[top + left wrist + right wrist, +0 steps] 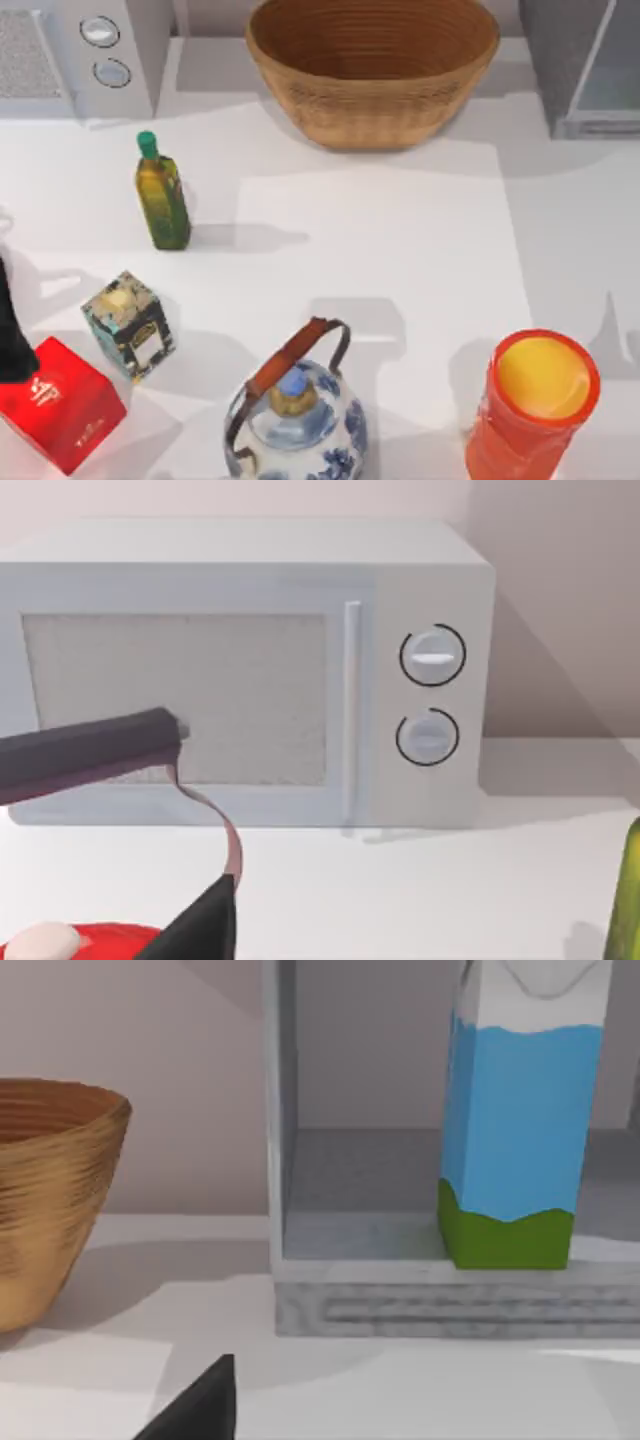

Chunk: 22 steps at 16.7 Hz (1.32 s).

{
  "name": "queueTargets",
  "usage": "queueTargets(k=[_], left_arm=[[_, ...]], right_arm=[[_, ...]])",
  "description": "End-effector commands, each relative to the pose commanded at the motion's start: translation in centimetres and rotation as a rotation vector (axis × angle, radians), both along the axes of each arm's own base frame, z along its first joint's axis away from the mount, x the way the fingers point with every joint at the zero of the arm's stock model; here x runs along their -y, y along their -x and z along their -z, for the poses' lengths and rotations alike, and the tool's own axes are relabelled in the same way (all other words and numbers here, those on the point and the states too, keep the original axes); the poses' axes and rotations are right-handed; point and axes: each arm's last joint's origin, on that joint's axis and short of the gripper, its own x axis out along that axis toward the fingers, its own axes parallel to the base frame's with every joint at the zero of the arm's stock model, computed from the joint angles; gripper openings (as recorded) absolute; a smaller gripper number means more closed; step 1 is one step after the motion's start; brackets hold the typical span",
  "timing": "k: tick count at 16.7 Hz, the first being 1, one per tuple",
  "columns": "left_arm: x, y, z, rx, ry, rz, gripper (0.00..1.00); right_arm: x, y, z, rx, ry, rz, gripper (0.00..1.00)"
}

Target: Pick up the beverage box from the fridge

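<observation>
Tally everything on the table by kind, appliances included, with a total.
Appliances: 2, microwave and fridge
Boxes and cartons: 3, red box, patterned box, beverage box
Bottles: 1, oil bottle
Baskets: 1, basket
Kettles: 1, kettle
Cups: 1, orange cup
Others: 2, dark purple stick-like thing with a strap, red thing with a pale lump
Total: 11

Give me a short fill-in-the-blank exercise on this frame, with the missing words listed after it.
1. The beverage box stands upright inside the ____.
2. The band at the carton's base is ____.
3. In the top view, the wicker basket sits between the microwave and the ____.
4. The microwave's front carries ____ round knobs.

Missing words: fridge; green; fridge; two
</observation>
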Motion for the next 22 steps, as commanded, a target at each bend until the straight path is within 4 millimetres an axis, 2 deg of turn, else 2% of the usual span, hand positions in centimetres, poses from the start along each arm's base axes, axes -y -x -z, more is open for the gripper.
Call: queueTargets(k=[7, 14, 18, 22], left_arm=[[0.0, 0.0, 0.0, 0.0, 0.0, 0.0, 1.0], [0.0, 0.0, 0.0, 0.0, 0.0, 0.0, 1.0], [0.0, 0.0, 0.0, 0.0, 0.0, 0.0, 1.0], [0.0, 0.0, 0.0, 0.0, 0.0, 0.0, 1.0]], right_arm=[[0.4, -0.9, -0.6, 0.004, 0.002, -0.001, 1.0], [2.5, -4.6, -1.4, -0.002, 0.006, 0.006, 1.0], [4.2, -6.7, -0.8, -0.003, 0.005, 0.005, 1.0], [6.2, -8.4, 0.7, -0.006, 0.002, 0.003, 1.0]])
